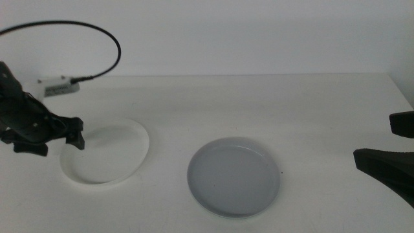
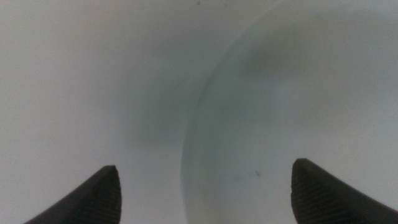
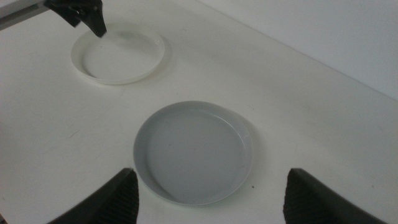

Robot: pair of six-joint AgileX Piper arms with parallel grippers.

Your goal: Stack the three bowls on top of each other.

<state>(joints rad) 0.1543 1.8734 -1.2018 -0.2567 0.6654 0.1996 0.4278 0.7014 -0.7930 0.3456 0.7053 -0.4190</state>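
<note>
A white bowl (image 1: 107,155) sits at the table's left; it also shows in the right wrist view (image 3: 121,56). A grey bowl (image 1: 234,176) sits at the middle front, and in the right wrist view (image 3: 194,152). My left gripper (image 1: 61,144) is open at the white bowl's left rim, also seen in the right wrist view (image 3: 87,15). In the left wrist view its jaws (image 2: 205,186) straddle a pale bowl rim (image 2: 193,143) close up. My right gripper (image 1: 388,145) is open at the right edge, apart from the grey bowl. No separate mint green bowl shows.
A small white box (image 1: 58,86) with a black cable (image 1: 97,29) looping up from it is fixed to the left arm. The white table (image 1: 272,103) ends at a right edge (image 1: 402,90) near the wall.
</note>
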